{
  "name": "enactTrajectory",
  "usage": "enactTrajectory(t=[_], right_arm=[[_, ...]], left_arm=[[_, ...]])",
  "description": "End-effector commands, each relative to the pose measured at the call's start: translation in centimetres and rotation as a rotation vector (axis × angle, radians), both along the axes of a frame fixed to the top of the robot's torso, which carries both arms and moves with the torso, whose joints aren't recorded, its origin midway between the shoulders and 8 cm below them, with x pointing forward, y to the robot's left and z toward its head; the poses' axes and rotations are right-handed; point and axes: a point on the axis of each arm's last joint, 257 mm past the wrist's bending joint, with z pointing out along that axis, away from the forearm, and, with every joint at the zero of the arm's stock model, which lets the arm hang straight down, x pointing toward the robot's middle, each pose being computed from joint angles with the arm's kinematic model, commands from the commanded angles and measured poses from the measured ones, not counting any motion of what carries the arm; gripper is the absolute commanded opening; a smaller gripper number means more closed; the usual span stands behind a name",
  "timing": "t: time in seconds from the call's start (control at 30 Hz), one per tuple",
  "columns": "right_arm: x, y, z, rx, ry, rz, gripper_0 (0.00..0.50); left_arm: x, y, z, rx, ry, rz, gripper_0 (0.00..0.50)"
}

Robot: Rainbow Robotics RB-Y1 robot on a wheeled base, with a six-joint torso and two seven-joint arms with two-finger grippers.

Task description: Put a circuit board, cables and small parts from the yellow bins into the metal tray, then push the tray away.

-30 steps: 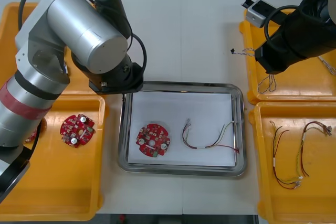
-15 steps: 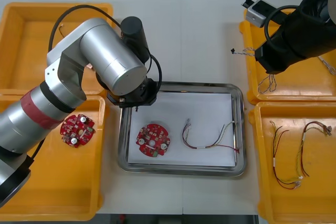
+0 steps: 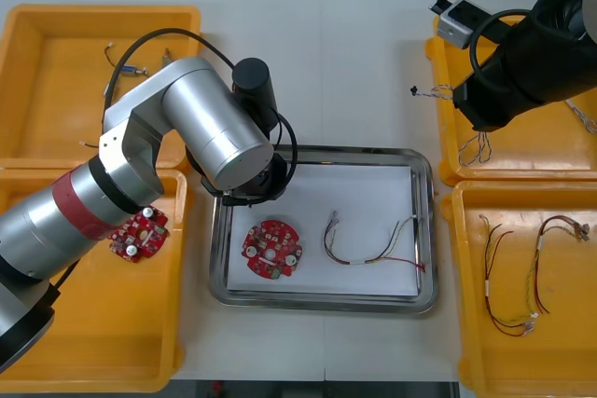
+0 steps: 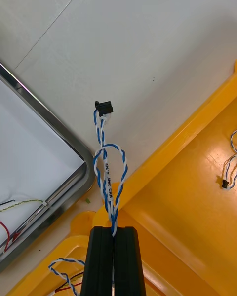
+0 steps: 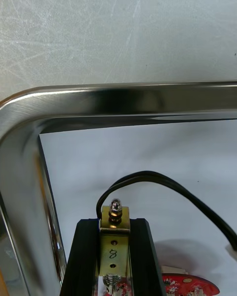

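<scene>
In the metal tray (image 3: 322, 301) a round red circuit board (image 3: 273, 250) lies beside a red and yellow cable (image 3: 373, 253). Above the tray's far left corner the left gripper (image 5: 114, 223) grasps a small metal part (image 5: 114, 237), with a black cable (image 5: 163, 182) beside it. Over the far right yellow bin's (image 3: 546, 151) rim, the right gripper (image 4: 113, 233) is clenched on a twisted blue and white cable (image 4: 109, 172).

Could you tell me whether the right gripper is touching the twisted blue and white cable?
Touching: the right wrist view shows the right gripper pinching the blue and white cable between its shut fingers.
</scene>
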Motion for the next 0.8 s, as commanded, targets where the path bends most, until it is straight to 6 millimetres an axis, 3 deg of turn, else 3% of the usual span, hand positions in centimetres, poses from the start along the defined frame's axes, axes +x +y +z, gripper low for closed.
enactTrajectory(t=[0.03,0.07,0.1,0.5,0.67,0.8], right_arm=[[-0.1,-0.8,0.7,-0.049,-0.03,0.018,0.0],[-0.1,-0.9,0.7,-0.051,-0.031,0.017,0.0],[-0.1,-0.9,0.7,-0.051,-0.031,0.017,0.0],[-0.1,-0.8,0.7,-0.049,-0.029,0.02,0.0],[-0.3,-0.6,0.6,-0.049,-0.024,0.035,0.0],[-0.8,0.7,0.1,-0.029,-0.005,0.075,0.0]], left_arm=[[0.8,-1.9,1.7,-0.054,-0.042,0.047,0.347],[0.9,-2.0,1.9,-0.058,-0.046,0.048,0.443],[1.0,-2.0,1.8,-0.058,-0.048,0.048,0.5],[0.8,-2.3,2.5,-0.079,-0.054,0.059,0.5],[0.6,-2.0,4.4,-0.102,-0.053,0.078,0.5],[0.0,-1.3,6.4,-0.112,-0.05,0.095,0.5]])
